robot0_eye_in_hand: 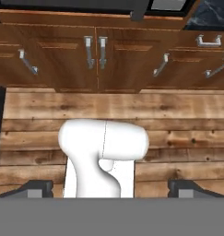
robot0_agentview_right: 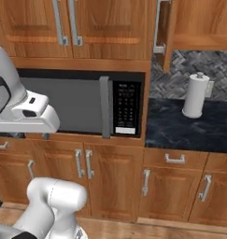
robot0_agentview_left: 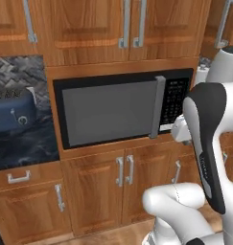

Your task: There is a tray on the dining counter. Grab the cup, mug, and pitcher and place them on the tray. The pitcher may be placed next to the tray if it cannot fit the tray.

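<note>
The tray, the dining counter, the cup, the mug and the pitcher are out of view. My gripper is open, its two dark fingertips standing wide apart with nothing between them. It points down at the wooden floor in front of the lower cabinet doors. The arm is folded up close in front of the microwave.
A built-in microwave faces me between wooden cabinets. A blue toaster sits on the counter to the left. To the right, a white paper-towel roll stands on a black-topped counter over drawers.
</note>
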Motion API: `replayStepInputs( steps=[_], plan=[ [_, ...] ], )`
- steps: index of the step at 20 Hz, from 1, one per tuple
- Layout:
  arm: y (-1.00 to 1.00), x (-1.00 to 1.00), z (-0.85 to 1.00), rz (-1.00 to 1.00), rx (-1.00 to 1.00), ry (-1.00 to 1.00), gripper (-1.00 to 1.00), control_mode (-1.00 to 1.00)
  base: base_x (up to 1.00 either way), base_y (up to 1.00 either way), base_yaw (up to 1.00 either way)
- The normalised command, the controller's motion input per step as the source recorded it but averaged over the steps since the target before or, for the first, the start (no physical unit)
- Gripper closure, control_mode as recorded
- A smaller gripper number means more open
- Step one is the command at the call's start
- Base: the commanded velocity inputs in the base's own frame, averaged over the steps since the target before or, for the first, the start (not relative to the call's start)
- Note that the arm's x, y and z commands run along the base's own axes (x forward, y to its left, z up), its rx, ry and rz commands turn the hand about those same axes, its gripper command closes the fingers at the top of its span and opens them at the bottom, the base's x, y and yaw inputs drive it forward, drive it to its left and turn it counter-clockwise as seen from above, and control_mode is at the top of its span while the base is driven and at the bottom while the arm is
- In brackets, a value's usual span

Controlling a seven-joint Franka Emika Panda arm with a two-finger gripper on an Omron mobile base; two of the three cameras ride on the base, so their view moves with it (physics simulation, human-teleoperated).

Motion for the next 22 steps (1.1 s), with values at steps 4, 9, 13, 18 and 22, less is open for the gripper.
replayStepInputs(
  steps=[4,9,13,18,22],
  plan=[
    [0.0,0.0,0.0,0.0,0.0,0.0,-1.0,1.0,0.0,-1.0,0.02],
    [0.0,0.0,0.0,0.0,0.0,0.0,-1.0,1.0,0.0,-1.0,0.01],
    [0.0,0.0,0.0,0.0,0.0,0.0,-1.0,1.0,0.0,-1.0,0.03],
    [0.0,0.0,0.0,0.0,0.0,0.0,-1.0,1.0,0.04,-1.0,0.05],
    [0.0,0.0,0.0,0.0,0.0,0.0,-1.0,1.0,0.19,-1.0,0.1]
  ],
)
